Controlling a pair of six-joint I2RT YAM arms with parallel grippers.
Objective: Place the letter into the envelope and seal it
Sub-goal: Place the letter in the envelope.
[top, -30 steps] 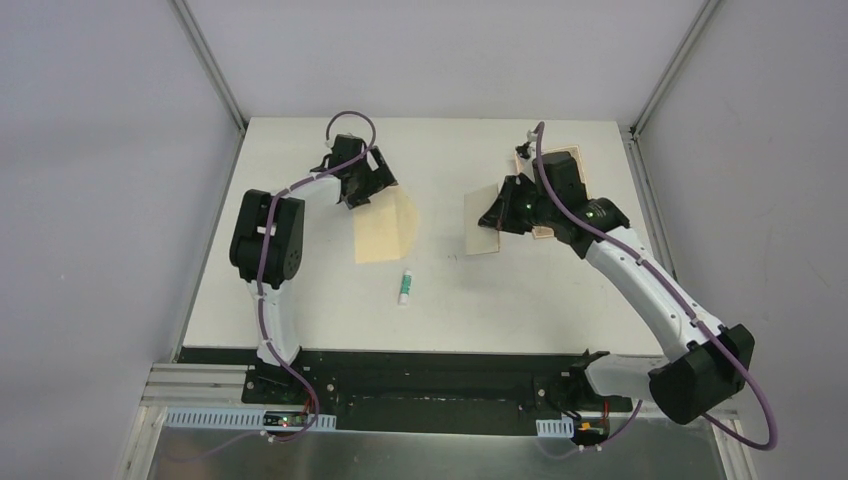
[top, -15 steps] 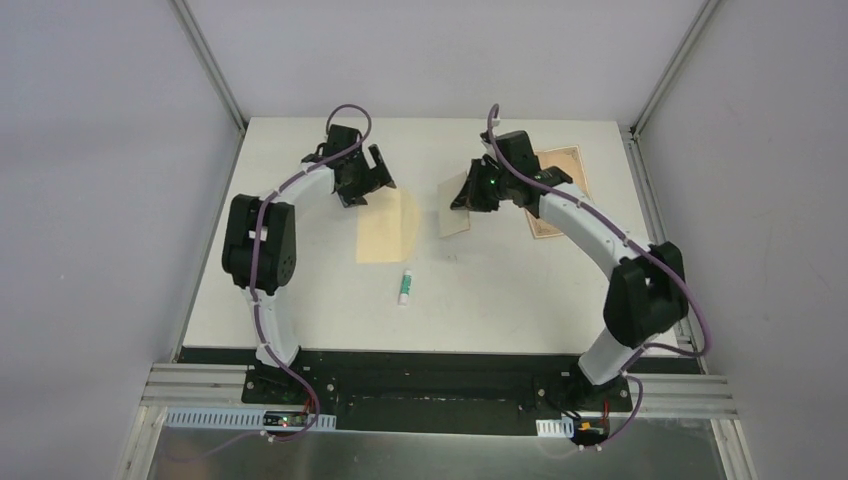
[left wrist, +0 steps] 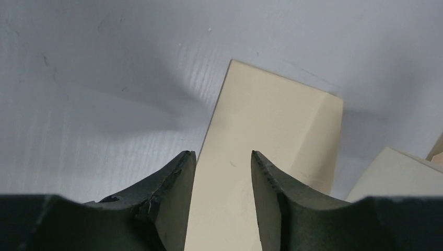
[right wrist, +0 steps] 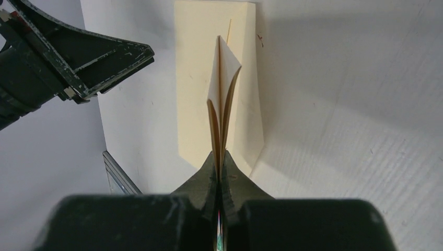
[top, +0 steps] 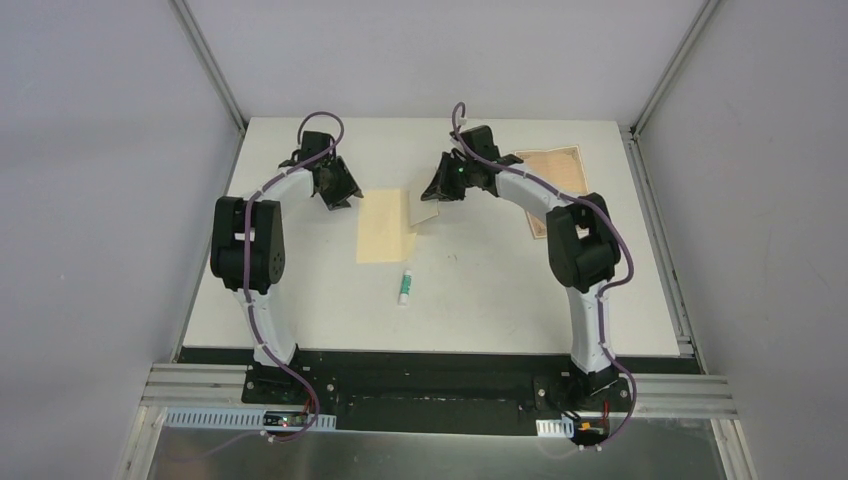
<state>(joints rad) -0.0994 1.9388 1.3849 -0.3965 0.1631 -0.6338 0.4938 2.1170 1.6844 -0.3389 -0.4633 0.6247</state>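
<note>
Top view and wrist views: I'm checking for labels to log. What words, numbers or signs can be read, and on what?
No text can be read in any view.
Tube: any print is too small to read.
Envelope: visible side is blank.
Letter: seen edge-on, no writing visible.
Brown board: only a faint border line, no words legible.
</note>
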